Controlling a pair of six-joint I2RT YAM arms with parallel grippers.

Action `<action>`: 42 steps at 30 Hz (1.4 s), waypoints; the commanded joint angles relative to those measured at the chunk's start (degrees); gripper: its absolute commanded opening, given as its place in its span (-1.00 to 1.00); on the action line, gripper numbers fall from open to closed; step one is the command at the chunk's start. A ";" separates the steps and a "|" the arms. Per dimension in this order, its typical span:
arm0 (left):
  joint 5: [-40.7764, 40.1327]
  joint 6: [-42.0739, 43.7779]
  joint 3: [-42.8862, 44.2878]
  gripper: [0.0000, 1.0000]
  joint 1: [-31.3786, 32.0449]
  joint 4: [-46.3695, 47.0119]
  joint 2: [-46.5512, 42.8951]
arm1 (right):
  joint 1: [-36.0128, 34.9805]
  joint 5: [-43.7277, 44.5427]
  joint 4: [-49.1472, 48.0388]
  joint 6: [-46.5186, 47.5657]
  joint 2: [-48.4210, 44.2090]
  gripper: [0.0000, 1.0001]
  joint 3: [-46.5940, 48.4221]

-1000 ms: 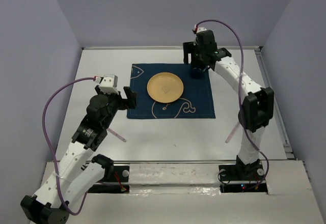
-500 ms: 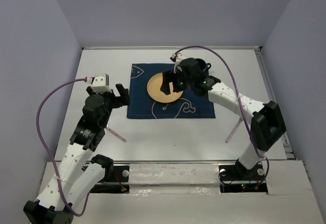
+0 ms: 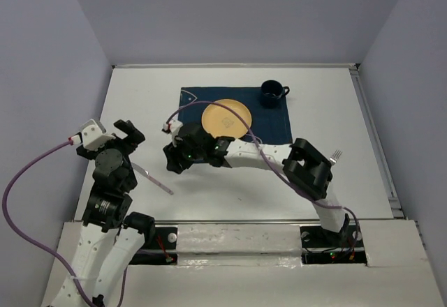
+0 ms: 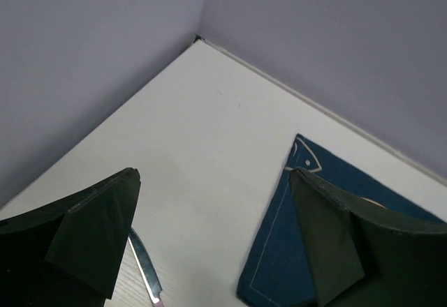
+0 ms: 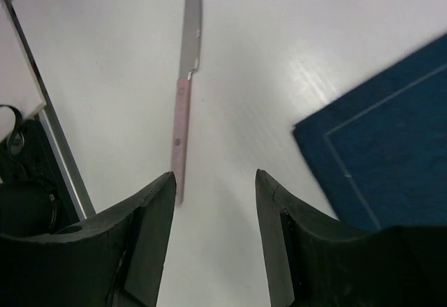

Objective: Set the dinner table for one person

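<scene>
Pink-handled knife (image 5: 180, 118) lies on your white desk (image 3: 230, 188); your right hand (image 5: 214, 178) hovers near it, released and empty; left hand (image 4: 214, 174) likewise released.

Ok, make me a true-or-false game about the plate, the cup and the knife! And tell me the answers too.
1. The yellow plate sits on the blue mat. True.
2. The mug stands on the plate. False: it stands on the mat's far right corner, apart from the plate.
3. The right gripper is holding the knife. False: nothing is between its fingers, and the knife lies flat on the white table.
4. The left gripper is open and holds nothing. True.
5. The knife has a pink handle. True.
</scene>
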State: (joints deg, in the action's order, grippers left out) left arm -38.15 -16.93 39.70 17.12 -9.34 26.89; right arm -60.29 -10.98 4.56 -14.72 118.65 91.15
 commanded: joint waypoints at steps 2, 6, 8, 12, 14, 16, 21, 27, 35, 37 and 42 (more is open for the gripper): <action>-10.44 -2.14 -0.85 0.98 -0.42 2.84 -1.50 | -4.65 4.30 -0.78 5.57 3.86 0.08 6.57; -12.38 -1.70 -1.03 0.98 -0.25 2.67 -0.79 | -8.07 2.71 -0.78 11.02 7.46 0.07 9.91; -12.39 -1.44 -1.29 0.98 -0.25 3.10 -0.97 | -8.61 3.07 -0.69 12.26 8.52 0.10 10.97; -10.28 -0.47 -2.88 0.98 -1.21 6.00 -2.20 | -9.23 3.25 -0.52 12.26 10.37 0.15 11.33; -9.23 -0.48 -2.96 0.98 -1.74 6.27 -2.11 | -9.76 3.51 -0.25 12.78 11.16 0.17 11.33; -7.03 -0.65 -3.14 0.98 -2.62 6.70 -1.67 | -9.76 3.43 0.19 13.14 12.13 0.17 11.50; -3.95 -0.83 -3.40 0.98 -3.94 7.58 -0.79 | -10.81 3.77 1.76 13.14 14.85 0.15 12.90; -1.85 -0.30 -3.58 0.98 -3.85 8.29 -2.19 | -12.03 9.39 4.76 13.14 18.72 -0.17 16.51; 0.01 0.58 -3.84 0.98 -1.57 8.90 -7.38 | -13.27 22.32 4.58 14.81 18.20 -1.00 15.28; 0.70 1.11 -4.02 0.98 -0.69 8.90 -9.14 | -13.27 26.26 4.41 10.43 16.36 -1.00 14.93; 3.61 2.51 -4.37 0.98 1.24 11.28 -11.77 | -11.96 33.47 3.35 6.73 10.65 -1.00 14.05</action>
State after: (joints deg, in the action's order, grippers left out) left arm -36.34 -16.25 36.01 16.99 -2.28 17.10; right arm -73.49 13.23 7.81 -3.90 136.31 105.73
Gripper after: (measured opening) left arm 0.989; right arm 0.068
